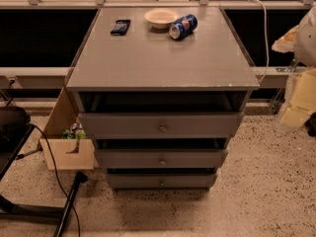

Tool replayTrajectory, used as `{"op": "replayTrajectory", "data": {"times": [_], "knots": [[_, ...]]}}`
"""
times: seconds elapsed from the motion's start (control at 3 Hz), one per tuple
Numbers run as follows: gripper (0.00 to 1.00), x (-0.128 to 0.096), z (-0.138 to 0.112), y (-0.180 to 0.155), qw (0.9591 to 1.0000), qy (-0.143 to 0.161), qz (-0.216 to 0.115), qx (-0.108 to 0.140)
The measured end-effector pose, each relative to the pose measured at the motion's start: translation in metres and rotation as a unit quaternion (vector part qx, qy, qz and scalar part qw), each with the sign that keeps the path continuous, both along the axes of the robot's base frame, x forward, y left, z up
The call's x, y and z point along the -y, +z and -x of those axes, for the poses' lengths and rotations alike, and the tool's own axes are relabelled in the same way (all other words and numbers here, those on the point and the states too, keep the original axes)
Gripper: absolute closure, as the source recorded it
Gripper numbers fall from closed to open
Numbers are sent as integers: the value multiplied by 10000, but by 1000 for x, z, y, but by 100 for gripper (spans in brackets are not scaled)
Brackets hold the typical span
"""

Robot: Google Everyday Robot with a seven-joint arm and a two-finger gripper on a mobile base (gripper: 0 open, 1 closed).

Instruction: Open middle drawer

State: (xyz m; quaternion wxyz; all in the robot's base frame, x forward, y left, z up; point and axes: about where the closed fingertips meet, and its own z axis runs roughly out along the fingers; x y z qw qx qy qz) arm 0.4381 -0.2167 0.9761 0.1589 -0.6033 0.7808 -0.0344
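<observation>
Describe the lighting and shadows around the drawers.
Camera view: warm, dim light; the cabinet top shows a soft sheen, no hard glare; deep shadow fills the gap above the middle drawer, whose knob catches a small glint; the gripper is in view at the right edge.

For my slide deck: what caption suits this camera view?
Grey cabinet with middle drawer untouched; bowl, soda can and dark phone on top; pincer in view at right.

Middle drawer [161, 158] lies between upper drawer [161, 125] and lower drawer [161, 180]; bowl [160, 18], can [183, 26], perhaps phone [121, 26] on tabletop [158, 58]
</observation>
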Motion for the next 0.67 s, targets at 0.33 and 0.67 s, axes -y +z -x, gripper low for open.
{"op": "replayTrajectory", "data": {"times": [0.33,0.67], "knots": [[0,-1,0,-4,10000,-14,-30,-13],[0,-4,1,-19,9998,-68,-153,-92]]}}
